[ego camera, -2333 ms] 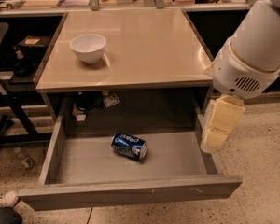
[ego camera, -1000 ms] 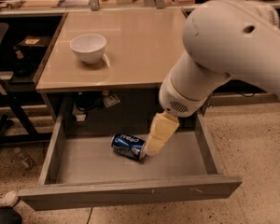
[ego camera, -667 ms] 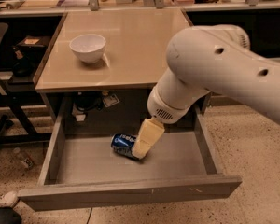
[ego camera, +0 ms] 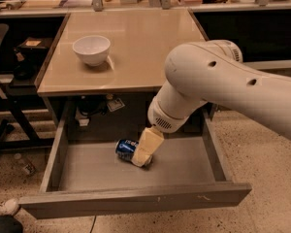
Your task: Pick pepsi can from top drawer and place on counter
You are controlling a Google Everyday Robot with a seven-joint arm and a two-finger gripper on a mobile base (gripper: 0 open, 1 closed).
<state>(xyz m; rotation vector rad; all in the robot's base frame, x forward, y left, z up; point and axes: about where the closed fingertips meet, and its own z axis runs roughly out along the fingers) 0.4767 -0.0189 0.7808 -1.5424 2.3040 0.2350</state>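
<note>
Cream claw low in open shallow grey top drawer, at right end of small blue pepsi can lying sideways on drawer floor, claw open or closed cannot tell, white bowl on glossy beige table.

Surfaces & finish, drawer stn.
Glossy, smooth beige noted on counter; top drawer matt grey, front scuffed; pepsi can shiny metal; bowl glazed white; gripper, matt cream plastic, held at can inside drawer.
</note>
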